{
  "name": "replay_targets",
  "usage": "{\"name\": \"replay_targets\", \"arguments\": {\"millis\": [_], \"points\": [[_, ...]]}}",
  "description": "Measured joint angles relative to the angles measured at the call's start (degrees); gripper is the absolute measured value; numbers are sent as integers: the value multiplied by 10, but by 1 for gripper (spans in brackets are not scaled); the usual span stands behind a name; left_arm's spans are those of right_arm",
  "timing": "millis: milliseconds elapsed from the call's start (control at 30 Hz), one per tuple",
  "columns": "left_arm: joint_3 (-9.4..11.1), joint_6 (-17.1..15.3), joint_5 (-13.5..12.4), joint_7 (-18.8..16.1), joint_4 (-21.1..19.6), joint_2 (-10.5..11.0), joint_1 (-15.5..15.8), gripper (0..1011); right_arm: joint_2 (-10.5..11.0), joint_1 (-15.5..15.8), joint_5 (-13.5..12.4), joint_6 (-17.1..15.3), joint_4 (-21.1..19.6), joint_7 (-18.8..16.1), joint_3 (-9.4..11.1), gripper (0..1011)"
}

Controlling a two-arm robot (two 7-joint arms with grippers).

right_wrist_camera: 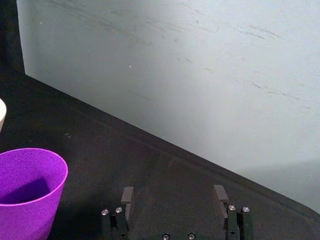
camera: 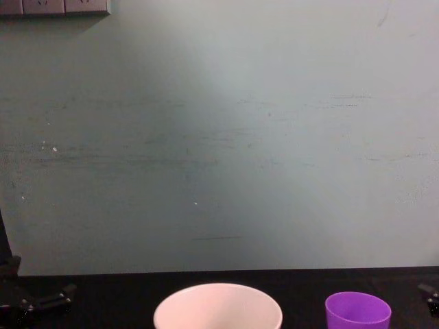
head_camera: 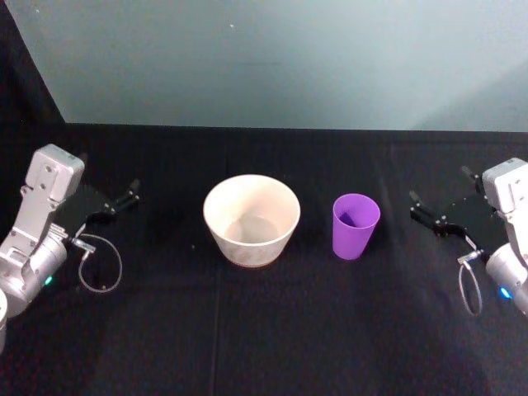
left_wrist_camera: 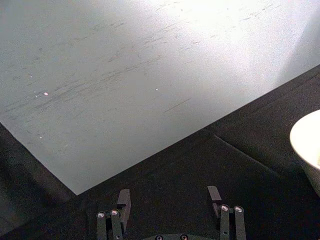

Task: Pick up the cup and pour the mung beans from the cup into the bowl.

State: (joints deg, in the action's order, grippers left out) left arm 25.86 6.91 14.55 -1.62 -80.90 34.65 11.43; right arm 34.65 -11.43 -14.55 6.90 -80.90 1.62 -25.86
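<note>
On the black counter (head_camera: pixel 247 338), the bowl (head_camera: pixel 252 223) stands upright at centre, the purple cup (head_camera: pixel 355 226) upright near its right side, not touching. Farther out, the left gripper (head_camera: pixel 129 192) and right gripper (head_camera: pixel 439 186) flank them, both spread wide and empty. Behind rises a pale wall (head_camera: pixel 264 58).

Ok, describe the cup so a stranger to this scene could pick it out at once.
On the black table, find the wide cream bowl at the centre, between the open left gripper and open right gripper. The cup stands upright between the bowl and the right gripper, touching neither. It alone is bright purple, tapered and narrower than the bowl.
</note>
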Motion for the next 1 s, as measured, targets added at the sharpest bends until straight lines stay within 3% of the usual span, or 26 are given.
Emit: {"name": "replay_targets", "arguments": {"millis": [1000], "points": [[0, 0, 0, 0, 0, 0, 0, 1000, 0, 0, 0, 0, 0, 0, 0, 1003]]}}
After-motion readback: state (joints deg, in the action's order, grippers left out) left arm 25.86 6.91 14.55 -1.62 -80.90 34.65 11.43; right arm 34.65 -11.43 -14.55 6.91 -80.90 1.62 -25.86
